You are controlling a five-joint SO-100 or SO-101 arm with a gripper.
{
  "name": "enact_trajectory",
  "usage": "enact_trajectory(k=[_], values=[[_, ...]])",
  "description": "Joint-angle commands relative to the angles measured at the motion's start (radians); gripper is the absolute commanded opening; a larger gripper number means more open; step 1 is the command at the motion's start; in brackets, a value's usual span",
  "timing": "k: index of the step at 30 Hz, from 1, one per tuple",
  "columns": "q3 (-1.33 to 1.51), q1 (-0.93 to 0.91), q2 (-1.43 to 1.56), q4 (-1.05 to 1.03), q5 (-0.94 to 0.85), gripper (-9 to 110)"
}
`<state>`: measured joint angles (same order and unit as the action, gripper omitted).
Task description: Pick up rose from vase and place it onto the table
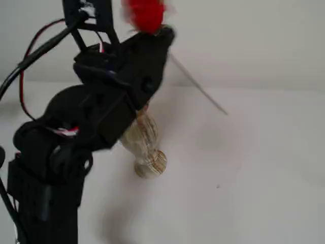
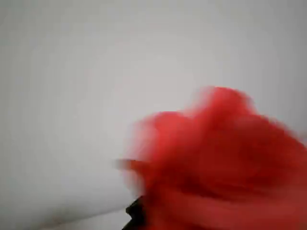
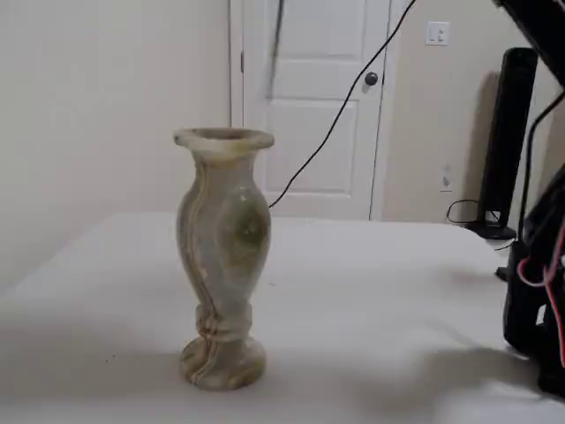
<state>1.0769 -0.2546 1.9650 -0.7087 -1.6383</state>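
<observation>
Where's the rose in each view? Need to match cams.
A fixed view: rose top centre, above the gripper; stem slants down-right.
Wrist view: rose blurred, fills lower right.
A fixed view: only a blurred stem at top, above the vase; no bloom.
Shared landmark: vase, in both fixed views.

A room in a home is being shown. Behind the vase (image 3: 222, 256), which is being carried by a white tabletop (image 3: 371, 291), a white panelled door (image 3: 309, 106) with a dark knob (image 3: 372, 79) is being seen. To the right of that door, a light switch (image 3: 437, 33) and a wall outlet (image 3: 448, 177) are being shown on the beige wall.
</observation>
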Motion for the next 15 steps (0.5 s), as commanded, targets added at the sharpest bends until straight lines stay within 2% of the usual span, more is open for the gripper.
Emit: enact_trajectory(k=[1, 3, 7, 15], values=[[-0.058, -0.12, 0.044, 0.081, -0.103, 0], [-0.051, -0.164, 0.041, 0.057, -0.155, 0], [0.006, -0.207, 0.057, -0.126, -0.244, 0], [0.686, -0.163, 0.417, -0.069, -0.446, 0]])
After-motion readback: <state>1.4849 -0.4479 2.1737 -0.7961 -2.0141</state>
